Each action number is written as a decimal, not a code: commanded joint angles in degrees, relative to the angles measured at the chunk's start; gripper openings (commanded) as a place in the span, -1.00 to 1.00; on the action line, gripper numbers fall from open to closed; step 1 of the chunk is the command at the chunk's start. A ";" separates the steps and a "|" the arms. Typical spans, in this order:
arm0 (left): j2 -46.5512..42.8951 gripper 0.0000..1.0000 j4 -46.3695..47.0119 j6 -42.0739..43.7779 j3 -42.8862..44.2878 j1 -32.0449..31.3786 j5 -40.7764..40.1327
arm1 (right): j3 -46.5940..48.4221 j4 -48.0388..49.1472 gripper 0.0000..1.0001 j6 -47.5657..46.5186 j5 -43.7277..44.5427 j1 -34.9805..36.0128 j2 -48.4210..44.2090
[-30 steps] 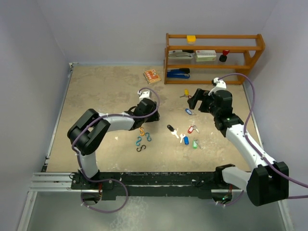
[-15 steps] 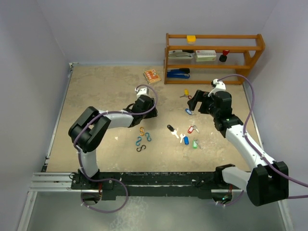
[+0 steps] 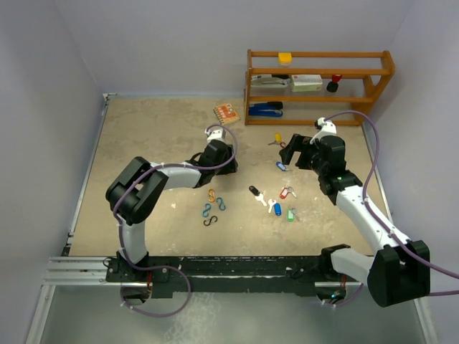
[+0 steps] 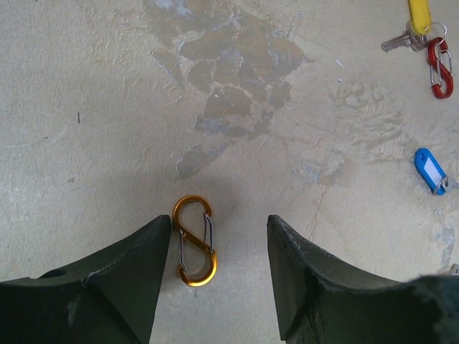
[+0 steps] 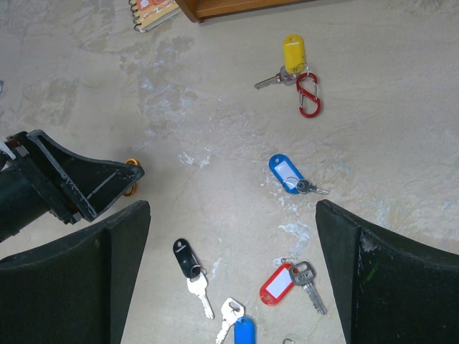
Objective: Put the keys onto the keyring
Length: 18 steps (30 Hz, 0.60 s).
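On the stone-patterned table [image 3: 143,136], under the right gripper [image 5: 229,208], the keys lie loose and flat. That gripper's fingers are spread wide and hold nothing. The blue-tagged key [image 5: 288,174] sits between them in the wrist view, nearer the right-hand finger. The yellow-tagged key [image 5: 290,57] lies farther off toward the wooden shelf [image 3: 315,99], with a red S-clip [image 5: 309,94] seemingly hooked to its ring. The black-tagged key [image 5: 183,254] and red-tagged key [image 5: 276,288] lie on the near side, close to others.

The left gripper [image 4: 217,226] is also spread and empty, low over an orange S-clip [image 4: 193,241], presumably the keyring. The clip lies flat between the fingers, just beside the left-hand one, not centred. No key lies between these fingers.

Risks noted:
- **Off-centre clip:** closing from here would likely shove or flip the clip rather than pinch it.
- **Thin, flat keys:** fingertips may scrape the table or catch only the plastic tag.
- **Crowded near-side keys:** one grasp could drag a neighbour.
- **Arms close together:** the left fingers show in the right wrist view, so converging reaches risk contact.
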 commanded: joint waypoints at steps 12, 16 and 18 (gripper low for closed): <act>0.84 0.08 -11.55 3.13 0.37 -5.31 -17.19 | 0.11 2.76 1.00 -0.43 0.77 0.06 0.08; 1.24 0.07 -11.65 3.07 0.57 -5.80 -18.66 | 0.15 2.60 1.00 -0.30 0.59 0.03 -0.02; 1.47 0.06 -11.71 3.03 0.70 -6.13 -19.38 | -0.04 2.29 1.00 -0.26 0.58 0.05 -0.18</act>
